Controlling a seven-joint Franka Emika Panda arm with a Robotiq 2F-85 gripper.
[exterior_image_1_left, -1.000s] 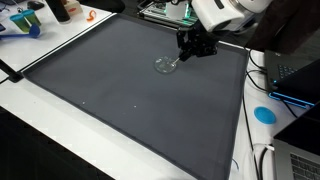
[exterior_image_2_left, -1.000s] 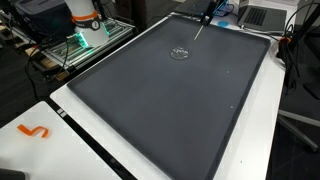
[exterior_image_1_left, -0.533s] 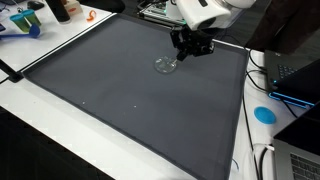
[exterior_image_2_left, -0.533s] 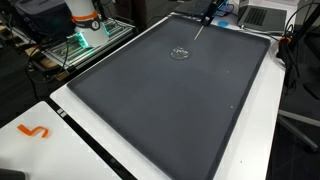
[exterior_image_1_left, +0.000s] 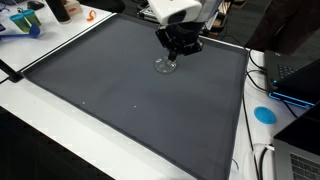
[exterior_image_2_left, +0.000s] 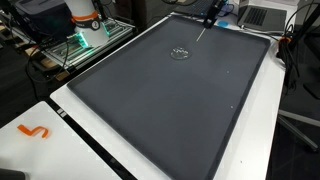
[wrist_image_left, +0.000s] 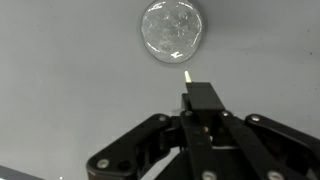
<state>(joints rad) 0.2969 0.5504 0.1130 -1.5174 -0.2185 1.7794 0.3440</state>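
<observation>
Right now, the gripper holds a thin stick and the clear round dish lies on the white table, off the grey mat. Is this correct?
Not quite. In both exterior views the clear round dish lies on the grey mat, not off it. The gripper does hold a thin stick.

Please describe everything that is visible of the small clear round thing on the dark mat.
The clear round thing is a small see-through disc, glass or plastic by its look, with bright glints inside. It lies flat on the dark mat. In the wrist view nothing touches it; the gripper, shut on a thin pale stick, is close beside it.
</observation>
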